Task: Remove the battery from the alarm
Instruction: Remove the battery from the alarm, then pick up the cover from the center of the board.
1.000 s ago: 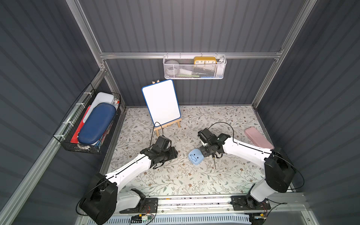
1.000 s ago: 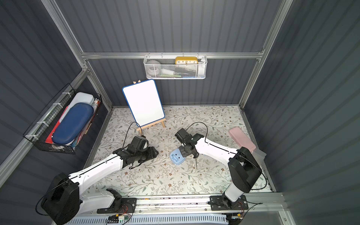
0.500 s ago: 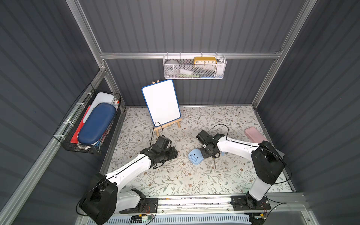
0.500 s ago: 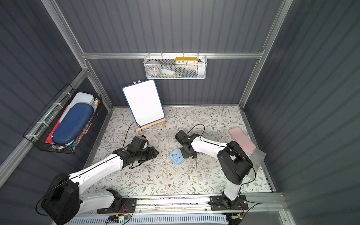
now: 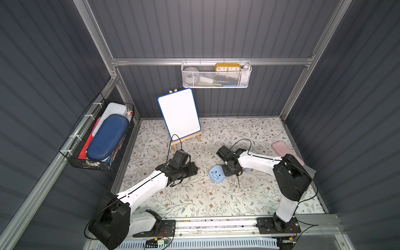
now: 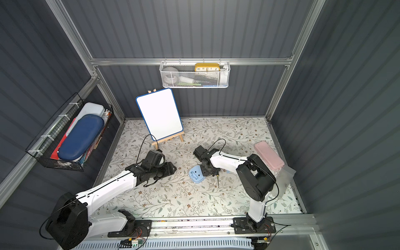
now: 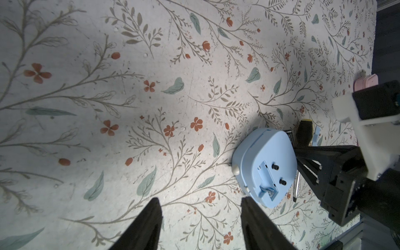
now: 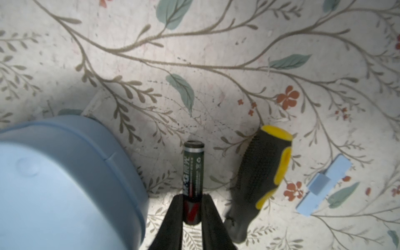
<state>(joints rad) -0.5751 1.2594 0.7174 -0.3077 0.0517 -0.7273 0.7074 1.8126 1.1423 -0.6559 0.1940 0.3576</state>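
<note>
The right wrist view shows the small dark cylindrical battery gripped by the right hand, just beside the light-blue rounded-square plastic alarm; both top views hide it. The left hand stands wide, holding nothing.

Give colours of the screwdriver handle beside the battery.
The stubby rubbery screwdriver handle is black with yellow trim; right wrist view shows it best.

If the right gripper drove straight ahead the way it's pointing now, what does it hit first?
The table. The right gripper holds the battery sticking out ahead of its jaws, so the battery's end lands there, between the alarm and the screwdriver. It may already touch; depth is unclear.
</note>
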